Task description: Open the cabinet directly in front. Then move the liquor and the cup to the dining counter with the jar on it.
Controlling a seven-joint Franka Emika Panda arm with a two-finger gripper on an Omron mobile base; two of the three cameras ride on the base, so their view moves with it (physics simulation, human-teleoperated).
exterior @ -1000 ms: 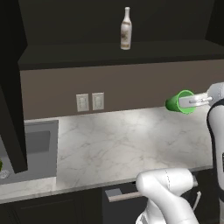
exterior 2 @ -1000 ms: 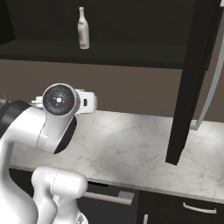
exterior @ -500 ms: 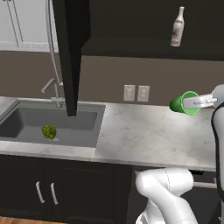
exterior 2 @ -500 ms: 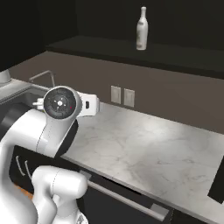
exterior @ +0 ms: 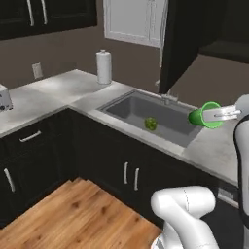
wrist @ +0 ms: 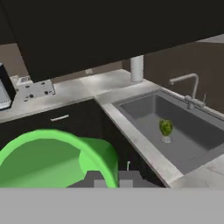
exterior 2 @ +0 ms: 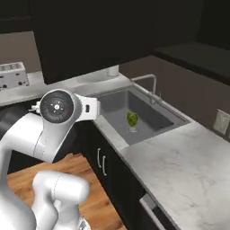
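Left base view: gripper (exterior: 220,115) clamped on the cup (exterior: 204,115), bright green, smooth, tapered, carried on its side in the air over the marble tabletop (exterior: 214,148) right of the sink (exterior: 146,116). Judging by that, cup is picked and in transit, not delivered; the bottle step looks undone. Open dark cabinet door (exterior: 177,44) hangs above, matte and panelled.

Right base view: steel-grey sink basin (exterior 2: 143,117) with a small green item (exterior 2: 131,119) inside, veined white-grey worktop, wood floor (exterior 2: 96,197).

Hand view: cup rim (wrist: 48,159) fills lower left, glossy plastic look; curved faucet (wrist: 186,85) behind the sink.
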